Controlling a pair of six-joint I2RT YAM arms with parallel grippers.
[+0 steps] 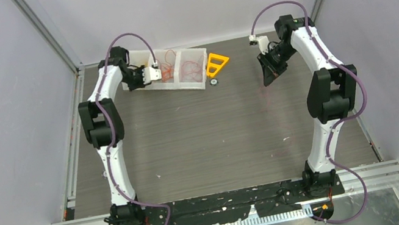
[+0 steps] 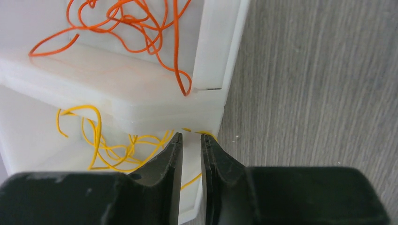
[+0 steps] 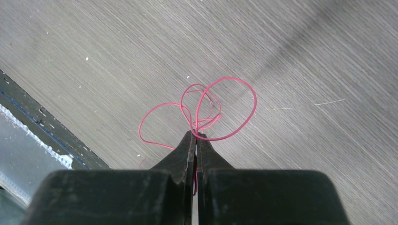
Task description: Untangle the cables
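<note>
Just looped red cable [image 3: 206,110] fanning forward from pinching right claw [image 3: 195,136].

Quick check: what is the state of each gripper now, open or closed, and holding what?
Left gripper: fingers slightly open, holding nothing, at the white tray wall.
Right gripper: closed on the red cable.

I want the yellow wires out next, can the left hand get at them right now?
Probably yes: the left hand is open, just past the tray wall, yellow wires below.
</note>
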